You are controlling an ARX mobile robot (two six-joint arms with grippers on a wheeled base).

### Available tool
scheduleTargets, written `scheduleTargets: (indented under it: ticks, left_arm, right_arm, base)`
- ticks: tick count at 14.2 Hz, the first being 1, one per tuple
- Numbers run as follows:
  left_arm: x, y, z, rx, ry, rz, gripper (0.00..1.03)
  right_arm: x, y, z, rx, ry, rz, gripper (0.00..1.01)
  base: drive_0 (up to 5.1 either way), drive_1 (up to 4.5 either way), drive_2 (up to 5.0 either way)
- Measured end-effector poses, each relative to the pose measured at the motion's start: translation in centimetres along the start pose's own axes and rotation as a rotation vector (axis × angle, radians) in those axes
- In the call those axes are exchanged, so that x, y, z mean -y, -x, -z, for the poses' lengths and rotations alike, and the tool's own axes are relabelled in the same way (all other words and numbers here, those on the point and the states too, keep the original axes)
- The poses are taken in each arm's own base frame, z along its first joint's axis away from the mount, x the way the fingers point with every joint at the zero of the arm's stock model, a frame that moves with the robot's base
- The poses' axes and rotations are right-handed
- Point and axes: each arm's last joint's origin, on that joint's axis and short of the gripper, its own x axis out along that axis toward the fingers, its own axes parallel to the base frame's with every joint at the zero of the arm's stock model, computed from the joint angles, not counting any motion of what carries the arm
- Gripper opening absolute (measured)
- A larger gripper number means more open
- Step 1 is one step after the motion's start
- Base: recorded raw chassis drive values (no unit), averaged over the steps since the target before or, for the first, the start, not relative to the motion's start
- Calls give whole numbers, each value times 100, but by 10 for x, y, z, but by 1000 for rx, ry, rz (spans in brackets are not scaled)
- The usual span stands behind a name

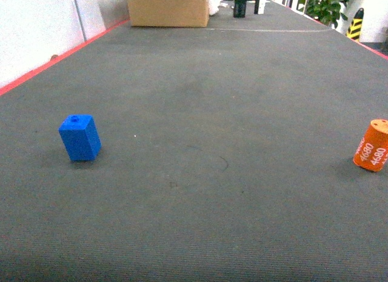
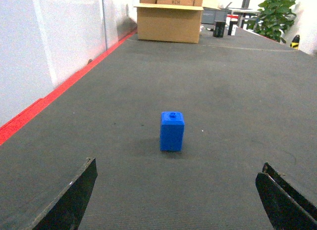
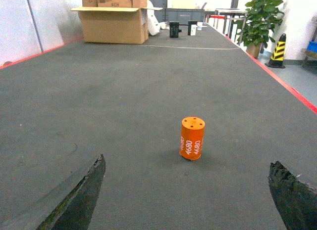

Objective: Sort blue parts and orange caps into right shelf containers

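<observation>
A blue part (image 1: 80, 137) stands upright on the grey floor at the left of the head view. In the left wrist view this blue part (image 2: 172, 131) stands ahead of my left gripper (image 2: 178, 170), which is open and empty. An orange cap (image 1: 371, 145) with white "4680" lettering stands at the right edge of the head view. The right wrist view has the orange cap (image 3: 192, 138) upright ahead of my right gripper (image 3: 185, 163), which is open with nothing in it. Neither gripper shows in the head view. The right shelf containers are out of view.
A cardboard box (image 1: 168, 8) stands far ahead, with small dark items (image 1: 240, 6) beside it. A red line (image 2: 59, 91) along a white wall borders the floor on the left. On the right are a potted plant (image 3: 257, 20) and a striped post (image 3: 276, 51).
</observation>
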Motion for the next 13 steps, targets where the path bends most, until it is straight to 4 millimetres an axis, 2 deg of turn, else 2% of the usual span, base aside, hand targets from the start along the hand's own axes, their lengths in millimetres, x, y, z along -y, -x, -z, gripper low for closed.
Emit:
scheduleTargets:
  ticks: [4,13]
  left_arm:
    - [0,0,0,0,0,0,98]
    - [0,0,0,-1,0,0,98]
  right_arm:
    - [0,0,0,1,0,0,98]
    - [0,0,0,0,0,0,98]
  base:
    - [1,416,-414]
    - [1,14,-12]
